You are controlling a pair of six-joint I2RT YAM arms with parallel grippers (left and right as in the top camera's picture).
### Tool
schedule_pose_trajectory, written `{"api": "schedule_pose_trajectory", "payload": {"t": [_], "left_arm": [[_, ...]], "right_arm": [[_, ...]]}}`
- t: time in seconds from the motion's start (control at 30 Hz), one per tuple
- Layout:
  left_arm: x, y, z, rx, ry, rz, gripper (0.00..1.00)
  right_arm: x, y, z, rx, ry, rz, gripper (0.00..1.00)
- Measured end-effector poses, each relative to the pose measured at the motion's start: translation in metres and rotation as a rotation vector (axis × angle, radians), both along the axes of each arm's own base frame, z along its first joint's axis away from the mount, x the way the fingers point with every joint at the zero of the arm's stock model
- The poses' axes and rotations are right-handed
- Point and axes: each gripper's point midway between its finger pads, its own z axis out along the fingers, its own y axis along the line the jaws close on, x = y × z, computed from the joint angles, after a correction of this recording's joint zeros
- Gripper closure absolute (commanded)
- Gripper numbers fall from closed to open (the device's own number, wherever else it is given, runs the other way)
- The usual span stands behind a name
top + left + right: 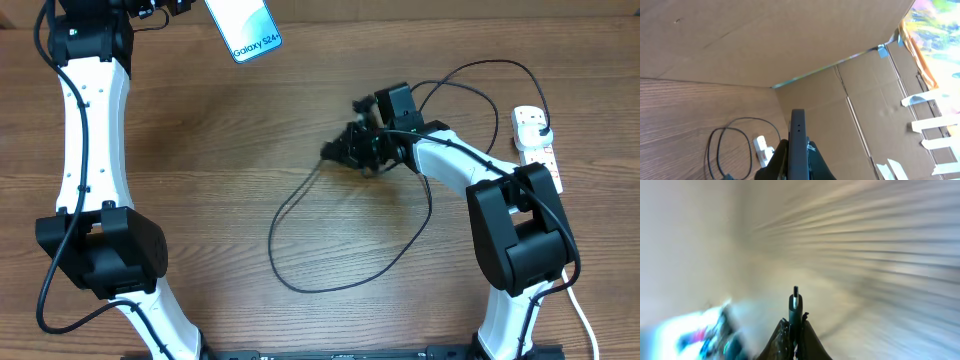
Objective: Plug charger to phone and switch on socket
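Observation:
My left gripper (188, 6) is at the table's far left edge, shut on the phone (247, 28). The phone is lifted, with its lit "Galaxy S24+" screen facing up. In the left wrist view the phone (798, 140) shows edge-on between the jaws (798, 162). My right gripper (342, 150) is mid-table, shut on the connector end of the charger (300, 200). Its thin black cable loops over the wood. The connector tip (795, 302) sticks out past the jaws (795, 327) in the blurred right wrist view. The white socket (535, 140) lies at the right edge, also seen in the left wrist view (762, 150).
Cardboard walls (790, 40) stand behind and beside the table. A thick white cord (583, 315) runs from the socket toward the front right. A black plug (541, 123) sits in the socket's far end. The cable loop (350, 270) covers the middle front.

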Motion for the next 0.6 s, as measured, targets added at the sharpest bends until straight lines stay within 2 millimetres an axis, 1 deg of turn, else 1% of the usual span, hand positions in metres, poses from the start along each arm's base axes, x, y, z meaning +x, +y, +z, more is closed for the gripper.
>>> {"api": "schedule_pose_trajectory", "payload": {"t": [0.1, 0.17, 0.23, 0.3, 0.37, 0.47, 0.6], "left_arm": [[-0.001, 0.0, 0.0, -0.001, 0.0, -0.004, 0.96], [-0.001, -0.001, 0.0, -0.001, 0.001, -0.006, 0.96], [-0.001, -0.001, 0.0, -0.001, 0.001, -0.007, 0.96], [-0.001, -0.001, 0.0, -0.001, 0.001, -0.008, 0.96], [-0.002, -0.001, 0.0, -0.002, 0.001, -0.013, 0.96], [-0.003, -0.002, 0.0, -0.003, 0.001, -0.019, 0.96], [-0.004, -0.002, 0.0, 0.0, -0.006, -0.028, 0.96]], "right_arm": [[-0.015, 0.021, 0.036, 0.199, -0.114, 0.19, 0.96], [-0.029, 0.027, 0.059, 0.327, -0.188, 0.316, 0.96], [-0.042, 0.03, 0.078, 0.433, -0.253, 0.418, 0.96], [-0.049, 0.029, 0.089, 0.5, -0.3, 0.483, 0.96], [-0.053, 0.029, 0.097, 0.54, -0.343, 0.523, 0.96], [-0.055, 0.029, 0.108, 0.585, -0.442, 0.578, 0.96], [-0.054, 0.029, 0.119, 0.611, -0.521, 0.614, 0.96]]}}
